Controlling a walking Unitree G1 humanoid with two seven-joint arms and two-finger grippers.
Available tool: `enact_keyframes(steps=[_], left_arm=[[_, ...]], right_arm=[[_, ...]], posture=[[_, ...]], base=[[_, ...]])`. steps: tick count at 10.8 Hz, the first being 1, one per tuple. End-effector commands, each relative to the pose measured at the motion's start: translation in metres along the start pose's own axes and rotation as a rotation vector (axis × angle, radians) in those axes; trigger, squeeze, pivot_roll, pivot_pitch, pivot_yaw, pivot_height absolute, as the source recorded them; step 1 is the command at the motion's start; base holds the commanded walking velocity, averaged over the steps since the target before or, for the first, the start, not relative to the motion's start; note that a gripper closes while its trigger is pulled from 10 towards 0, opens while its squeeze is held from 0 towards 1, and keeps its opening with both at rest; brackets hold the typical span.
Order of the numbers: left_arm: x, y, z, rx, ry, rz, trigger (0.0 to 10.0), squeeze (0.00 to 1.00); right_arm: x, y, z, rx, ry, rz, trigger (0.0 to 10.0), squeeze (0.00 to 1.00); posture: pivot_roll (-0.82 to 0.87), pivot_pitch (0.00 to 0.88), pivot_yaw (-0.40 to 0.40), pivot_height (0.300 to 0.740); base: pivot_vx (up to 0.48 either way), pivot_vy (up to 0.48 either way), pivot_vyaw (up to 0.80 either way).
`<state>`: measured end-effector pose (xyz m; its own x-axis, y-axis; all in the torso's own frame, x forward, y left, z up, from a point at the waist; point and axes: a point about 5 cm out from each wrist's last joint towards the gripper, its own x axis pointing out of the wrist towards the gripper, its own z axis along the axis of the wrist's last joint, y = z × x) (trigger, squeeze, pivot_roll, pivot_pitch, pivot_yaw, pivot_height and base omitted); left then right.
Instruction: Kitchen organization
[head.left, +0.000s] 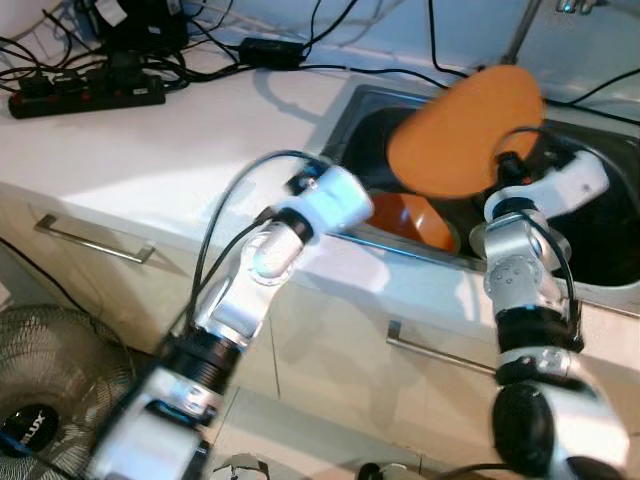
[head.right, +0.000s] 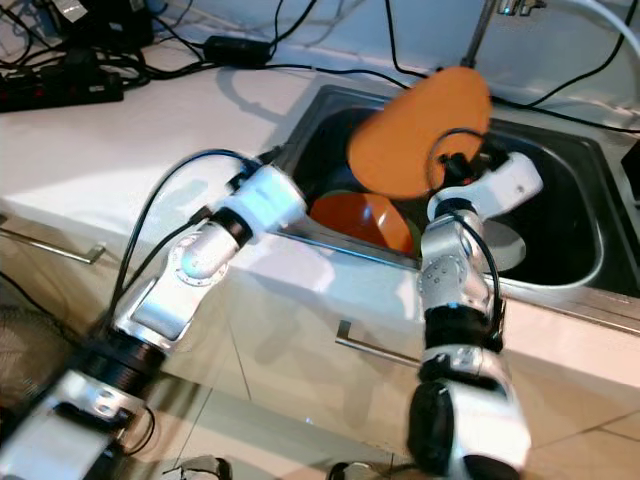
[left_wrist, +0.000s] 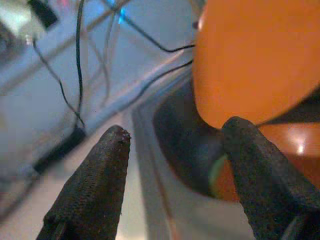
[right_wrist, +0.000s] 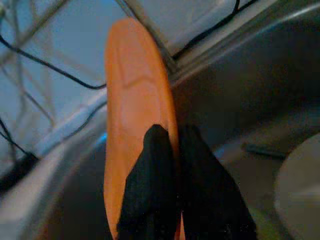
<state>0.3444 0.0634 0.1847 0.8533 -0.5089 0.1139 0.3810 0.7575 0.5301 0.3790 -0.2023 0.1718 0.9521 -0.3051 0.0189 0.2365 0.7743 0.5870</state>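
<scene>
An orange plate (head.left: 462, 130) is held tilted above the steel sink (head.right: 560, 270), pinched at its edge by my right gripper (right_wrist: 176, 150), which is shut on it. The same orange plate (right_wrist: 135, 115) is seen edge-on in the right wrist view. A second orange dish (head.right: 362, 220) lies in the sink below it, with a green rim (left_wrist: 216, 170) beside it. My left gripper (left_wrist: 175, 165) hovers open at the sink's left edge, nothing between its fingers, near the raised plate (left_wrist: 255, 60).
A white counter (head.left: 150, 130) runs left of the sink, with a black power strip (head.left: 85, 97) and tangled cables at its back. Cabinet drawers with metal handles (head.left: 92, 240) sit below. A fan (head.left: 45, 390) stands on the floor at the left. A pale dish (head.right: 505, 245) rests in the sink.
</scene>
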Motion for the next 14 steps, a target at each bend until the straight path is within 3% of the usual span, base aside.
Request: enact_keyframes(steps=[1,2,4,10,11,12,13,14], left_arm=[[-0.001,0.004,0.001,-0.108,0.009,0.019,10.0,0.0],[-0.003,0.003,-0.001,-0.262,0.04,0.026,10.0,0.0],[-0.004,-0.001,-0.001,-0.316,0.057,0.004,10.0,0.0],[-0.011,-0.017,-0.004,-0.404,0.144,-0.076,10.0,0.0],[-0.012,-0.017,-0.004,-0.406,0.15,-0.079,10.0,0.0],[-0.012,-0.018,-0.004,-0.409,0.158,-0.082,10.0,0.0],[-0.013,-0.019,-0.005,-0.411,0.165,-0.087,10.0,0.0],[-0.013,-0.019,-0.005,-0.412,0.169,-0.09,10.0,0.0]], right_arm=[[0.005,0.011,0.011,-0.081,-0.047,0.058,10.0,0.0],[0.01,0.012,0.009,-0.21,-0.038,0.073,10.0,0.0],[0.014,0.012,-0.001,-0.316,0.037,0.078,10.0,0.0],[0.009,0.0,-0.038,-0.267,0.257,-0.011,10.0,0.0],[0.008,-0.001,-0.041,-0.272,0.274,-0.015,10.0,0.27],[0.007,-0.002,-0.044,-0.283,0.291,-0.017,10.0,1.0],[0.005,-0.003,-0.047,-0.295,0.306,-0.023,10.0,1.0],[0.005,-0.003,-0.049,-0.299,0.311,-0.026,10.0,0.86]], posture=[[0.1,0.061,-0.041,0.74],[0.1,0.06,-0.043,0.74],[0.11,0.058,-0.049,0.74],[0.13,0.064,-0.053,0.74],[0.13,0.065,-0.052,0.74],[0.13,0.065,-0.053,0.74],[0.13,0.064,-0.053,0.74],[0.13,0.062,-0.053,0.74]], base=[[0.0,0.0,0.0],[0.0,0.0,0.0],[0.0,0.0,0.0],[0.0,0.0,0.0],[0.0,0.0,0.0],[0.0,0.0,0.0],[0.0,0.0,0.0],[0.0,0.0,0.0]])
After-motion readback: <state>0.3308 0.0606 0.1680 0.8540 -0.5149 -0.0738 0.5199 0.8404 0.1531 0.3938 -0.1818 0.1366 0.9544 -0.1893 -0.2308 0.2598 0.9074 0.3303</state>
